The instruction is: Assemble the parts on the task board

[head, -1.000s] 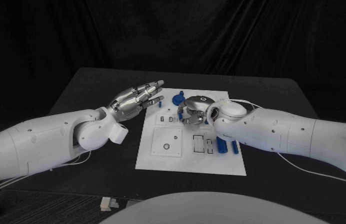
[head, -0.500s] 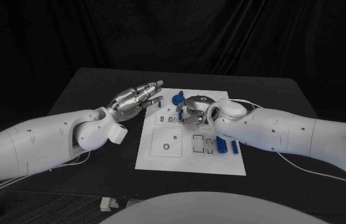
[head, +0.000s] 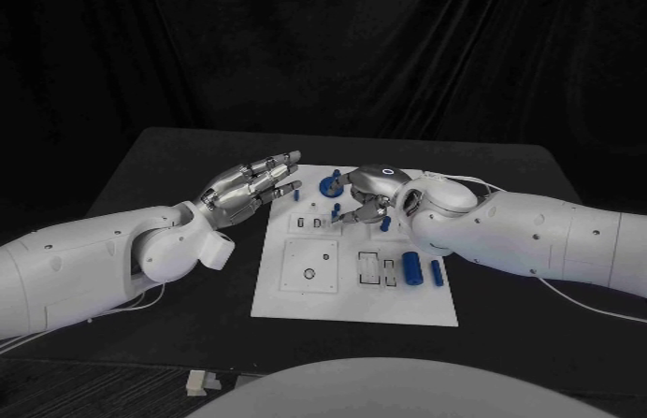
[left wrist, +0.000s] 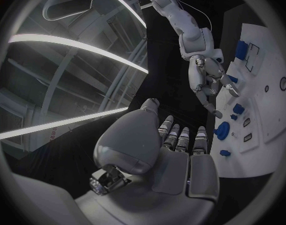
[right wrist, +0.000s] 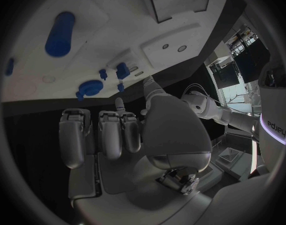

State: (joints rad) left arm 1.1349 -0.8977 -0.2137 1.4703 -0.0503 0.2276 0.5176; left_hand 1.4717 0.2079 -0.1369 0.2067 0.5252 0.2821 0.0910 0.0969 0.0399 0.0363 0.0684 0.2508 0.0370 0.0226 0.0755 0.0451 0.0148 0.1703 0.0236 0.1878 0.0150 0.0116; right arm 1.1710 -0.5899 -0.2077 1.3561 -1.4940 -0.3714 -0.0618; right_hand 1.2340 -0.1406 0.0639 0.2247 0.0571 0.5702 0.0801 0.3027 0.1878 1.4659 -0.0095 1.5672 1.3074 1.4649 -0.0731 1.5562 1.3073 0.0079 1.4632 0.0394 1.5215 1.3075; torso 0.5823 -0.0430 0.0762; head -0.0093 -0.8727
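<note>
In the head view your left hand (head: 251, 190) hangs just off the task board (head: 353, 296)'s left edge, near its far corner, palm flat, fingers out straight and a bit apart, nothing in it. Your right hand (head: 366, 195) sits over the far end of the board with its fingers curled downward; I honestly can't tell if they're pinching one of the small blue parts there or just sitting next to them. A round blue part (head: 328, 187) lies right beside those fingers, and two long blue parts (head: 412, 269) lie side by side nearer the robot, by the board's right edge. The board lies flat in the middle of the black table (head: 176, 156), with a dark curtain behind.

Left wrist view: same story, fingers stretched toward the board's edge, empty, with the right hand hanging over the blue bits beyond.

Right wrist view: three fingers folded back toward the palm, only the index finger and thumb reaching out, nothing visibly between them, board with a long blue part (right wrist: 60, 33) past the tips.
</note>
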